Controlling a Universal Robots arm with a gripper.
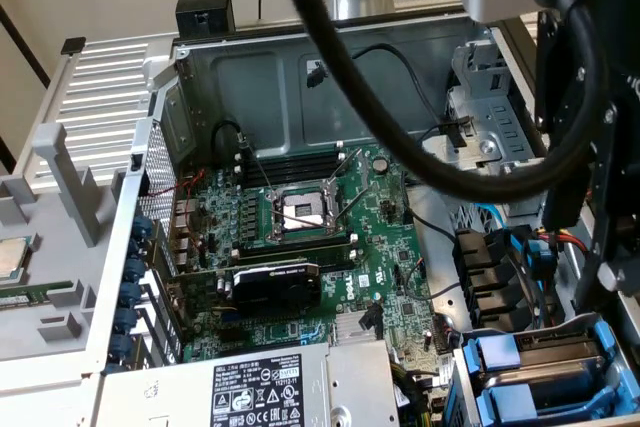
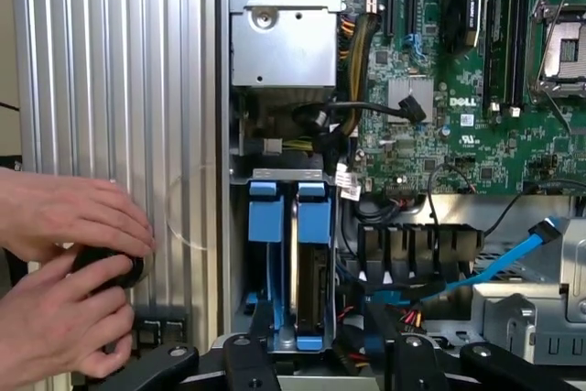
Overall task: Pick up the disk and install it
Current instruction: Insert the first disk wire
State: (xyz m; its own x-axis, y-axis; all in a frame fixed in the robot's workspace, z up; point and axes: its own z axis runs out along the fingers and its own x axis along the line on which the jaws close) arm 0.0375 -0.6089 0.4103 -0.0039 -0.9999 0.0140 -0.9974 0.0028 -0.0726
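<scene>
reading "dell" in white on the green motherboard [image 2: 455,101]; the power supply [image 2: 284,43] carries a black-and-white label whose small print cannot be made out. the disk [image 2: 309,267] stands on edge in its bay straight ahead of the tool [image 2: 325,359], dark metal framed in blue plastic, with a second blue carrier [image 2: 263,217] just beside it. the tool's fingers stand apart, clamping nothing. cables [image 2: 526,249] crowd one side of the bay; on the other side, a person's hands [image 2: 64,217] hold a black round part over the ribbed panel [image 2: 110,70].

A computer-assembly lab bench: opened PC case [image 1: 280,77] exposing its motherboard [image 1: 388,239].
</scene>
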